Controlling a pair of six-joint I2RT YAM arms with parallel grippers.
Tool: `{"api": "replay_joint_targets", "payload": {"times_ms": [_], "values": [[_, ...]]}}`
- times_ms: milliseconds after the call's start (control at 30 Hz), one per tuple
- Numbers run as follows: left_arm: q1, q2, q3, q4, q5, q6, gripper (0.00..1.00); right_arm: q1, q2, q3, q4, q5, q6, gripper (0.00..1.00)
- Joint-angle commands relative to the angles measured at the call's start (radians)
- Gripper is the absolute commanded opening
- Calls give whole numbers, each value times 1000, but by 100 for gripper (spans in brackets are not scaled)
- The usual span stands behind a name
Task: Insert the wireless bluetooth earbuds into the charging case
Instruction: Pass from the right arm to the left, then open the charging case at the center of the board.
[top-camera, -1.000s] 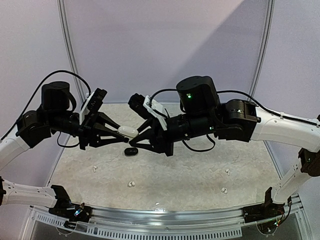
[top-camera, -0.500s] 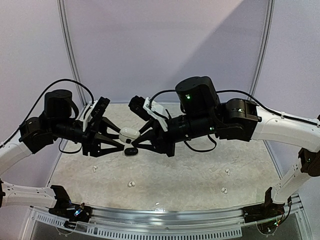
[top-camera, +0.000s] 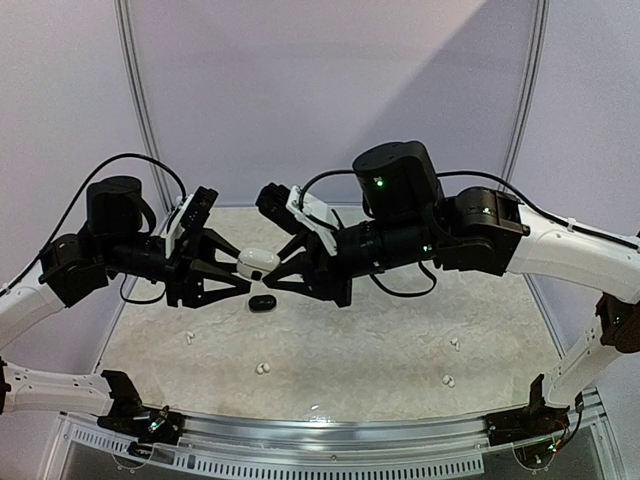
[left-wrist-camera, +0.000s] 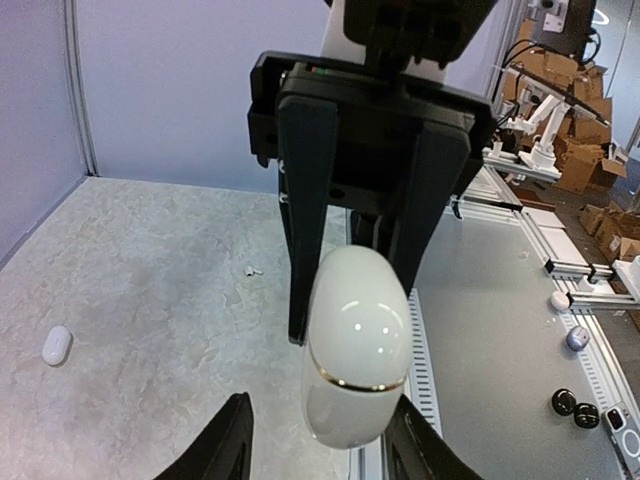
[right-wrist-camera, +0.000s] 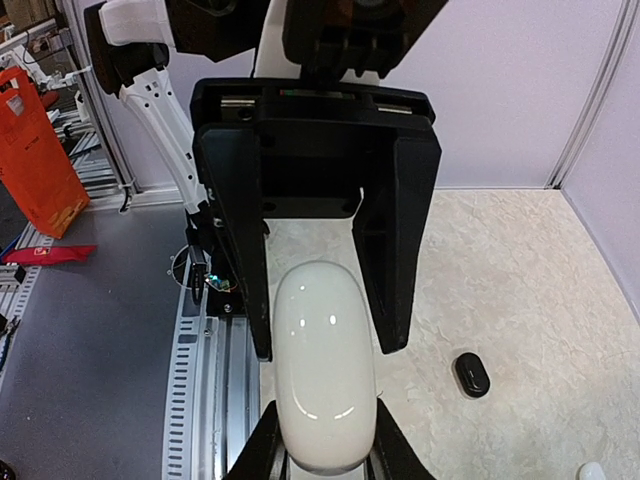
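You can see the lower end of the white charging case (right-wrist-camera: 322, 370) in the right wrist view, just above the bottom edge, inside the right gripper (right-wrist-camera: 320, 455). The left wrist view crops the left gripper (left-wrist-camera: 325, 445) to two fingertips. From the top camera the earbuds (top-camera: 263, 367) are pale specks, too small for you to tell shape or orientation.
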Motion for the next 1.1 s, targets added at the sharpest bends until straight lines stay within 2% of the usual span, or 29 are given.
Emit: {"api": "replay_joint_targets", "payload": {"times_ms": [0, 100, 233, 300, 367, 533, 600, 733, 1067], "values": [[-25, 22, 9, 46, 12, -20, 45, -5, 23, 31, -20, 15, -11, 0], [-31, 27, 10, 51, 14, -25, 39, -6, 27, 35, -20, 17, -14, 0], [-35, 31, 13, 47, 18, -25, 25, -5, 24, 35, -25, 21, -18, 0], [-36, 32, 14, 49, 21, -26, 15, -5, 25, 35, -28, 22, -19, 0], [-36, 34, 15, 51, 21, -24, 1, -5, 28, 35, -32, 25, -21, 0], [-36, 24, 3, 32, 4, 6, 0, -5, 21, 33, -36, 65, -3, 37], [-38, 19, -1, 21, -3, 46, 0, -6, 16, 33, -29, 76, 5, 45], [-46, 18, 1, -2, -6, 115, 0, -5, 14, 35, -3, 78, 7, 49], [-78, -6, -8, -106, -45, 328, 0, -5, 42, 70, -11, 106, 12, 49]]}}
